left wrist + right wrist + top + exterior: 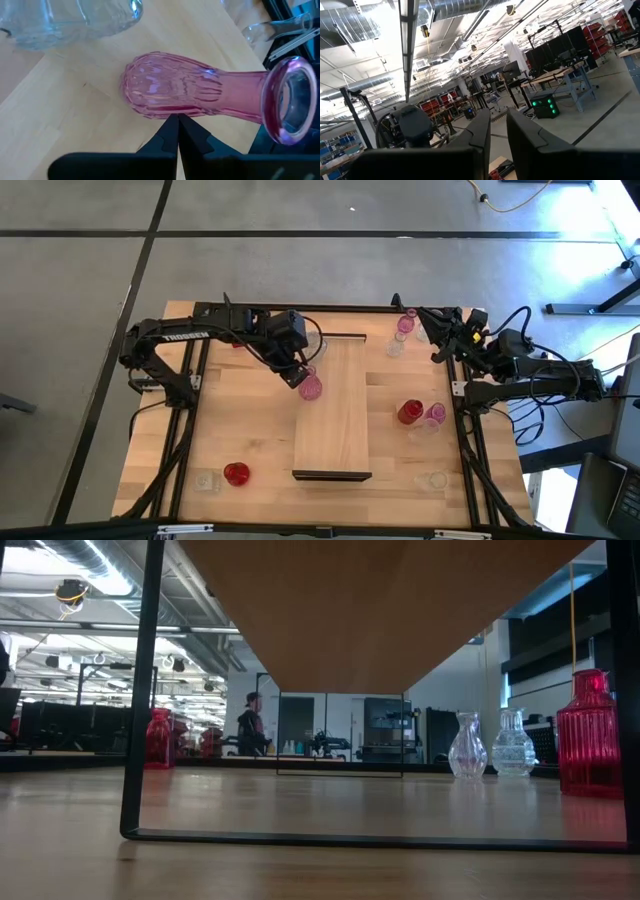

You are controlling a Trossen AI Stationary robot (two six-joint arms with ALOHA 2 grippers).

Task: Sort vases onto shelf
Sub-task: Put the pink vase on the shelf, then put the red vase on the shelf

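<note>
Left gripper [177, 131] fully closed, gripping nothing, tips just short of pink vase [200, 95] beside the shelf [332, 405] left edge (vase's long axis crosswise to fingers). Right gripper [498, 131] parked at counter's far right, slightly parted, empty.

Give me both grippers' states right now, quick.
Left gripper: shut, empty, beside the pink vase.
Right gripper: slightly open, holding nothing, parked at the table's edge.
</note>
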